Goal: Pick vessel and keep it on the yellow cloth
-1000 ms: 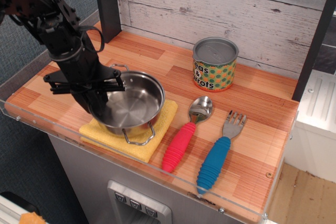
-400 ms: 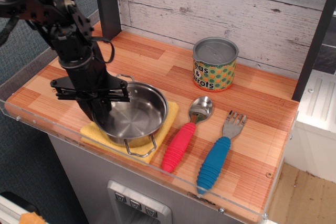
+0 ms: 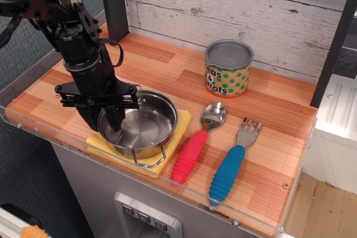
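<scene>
The vessel (image 3: 143, 129) is a shiny shallow steel pot with wire loop handles. It rests on the yellow cloth (image 3: 182, 122) at the counter's front left, and the cloth shows only around its edges. My black gripper (image 3: 103, 121) comes down at the pot's left side. One finger is inside the rim and one outside, open around the rim.
A green-and-orange dotted tin can (image 3: 227, 68) stands at the back. A spoon with a red handle (image 3: 193, 150) and a fork with a blue handle (image 3: 228, 173) lie right of the cloth. A clear plastic lip (image 3: 167, 185) runs along the front edge. A dark post (image 3: 114, 4) stands behind my arm.
The gripper has lowered the pot; it was tilted and raised over the cloth, and now sits level on it.
</scene>
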Tool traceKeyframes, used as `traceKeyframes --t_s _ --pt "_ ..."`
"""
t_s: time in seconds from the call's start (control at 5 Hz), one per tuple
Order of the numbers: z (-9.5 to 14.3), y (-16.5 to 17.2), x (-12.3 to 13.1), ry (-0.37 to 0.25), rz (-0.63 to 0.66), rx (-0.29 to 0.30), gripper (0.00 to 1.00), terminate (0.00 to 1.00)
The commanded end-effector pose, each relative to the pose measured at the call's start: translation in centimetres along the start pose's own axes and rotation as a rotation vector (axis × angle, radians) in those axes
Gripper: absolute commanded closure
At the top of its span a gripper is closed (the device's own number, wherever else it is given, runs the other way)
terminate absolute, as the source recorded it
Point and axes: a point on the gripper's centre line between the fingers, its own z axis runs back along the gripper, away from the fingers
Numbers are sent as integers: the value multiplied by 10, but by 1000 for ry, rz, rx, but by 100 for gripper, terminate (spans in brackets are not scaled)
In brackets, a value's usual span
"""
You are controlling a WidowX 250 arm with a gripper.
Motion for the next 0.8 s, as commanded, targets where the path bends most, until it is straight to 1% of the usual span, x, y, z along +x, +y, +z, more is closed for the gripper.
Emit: traceKeyframes --t_s 0.0,0.2,0.4,0.6 --pt "42 6 25 -106 7 -4 0 0" --pt "55 0 30 -117 -1 0 0 0" --pt "67 -8 38 -133 -26 35 0 0" --pt "72 -16 46 -109 -29 60 0 0"
